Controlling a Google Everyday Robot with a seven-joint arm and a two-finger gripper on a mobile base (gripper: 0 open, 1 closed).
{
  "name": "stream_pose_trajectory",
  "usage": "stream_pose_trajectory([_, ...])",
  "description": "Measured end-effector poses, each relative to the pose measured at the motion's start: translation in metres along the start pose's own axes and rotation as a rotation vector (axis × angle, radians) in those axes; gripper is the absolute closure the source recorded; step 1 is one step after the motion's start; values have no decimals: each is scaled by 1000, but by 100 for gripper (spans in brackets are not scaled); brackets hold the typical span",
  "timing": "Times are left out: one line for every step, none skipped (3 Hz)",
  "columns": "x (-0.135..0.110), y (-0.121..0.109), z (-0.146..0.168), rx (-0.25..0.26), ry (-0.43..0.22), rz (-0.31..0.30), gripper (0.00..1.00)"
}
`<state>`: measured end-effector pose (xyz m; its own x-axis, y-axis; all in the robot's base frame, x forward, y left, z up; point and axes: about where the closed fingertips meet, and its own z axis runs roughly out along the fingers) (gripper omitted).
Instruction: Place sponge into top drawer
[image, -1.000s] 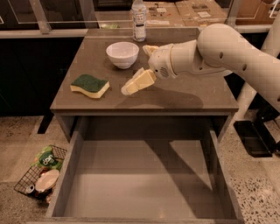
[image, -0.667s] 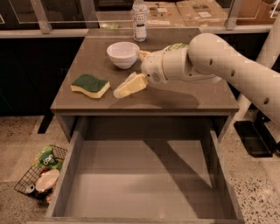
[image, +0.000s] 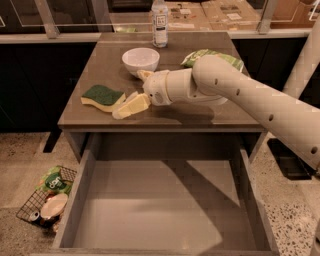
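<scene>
The arm (image: 250, 100) is stretched low across the table (image: 107, 65) from the right, its forearm sloped down to the left and its wrist set in front of the white bowl (image: 140, 59). The gripper (image: 121, 107) is angled down onto the tabletop just beside the right end of the sponge (image: 102, 96); its two pale fingers (image: 134, 106) are held wide apart, with nothing gripped between them. The sponge is laid flat near the table's front left edge, green side up, above the top drawer (image: 150, 210), which is pulled fully out.
</scene>
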<state>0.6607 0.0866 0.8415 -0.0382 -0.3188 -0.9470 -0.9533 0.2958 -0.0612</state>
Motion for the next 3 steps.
stream_pose_trajectory([-6,7,20,-25,-2,16,0])
stream_pose_trajectory([-8,12,39,-49,-7,30,0])
stream_pose_trajectory([-4,13,50,-59,-30,45,0])
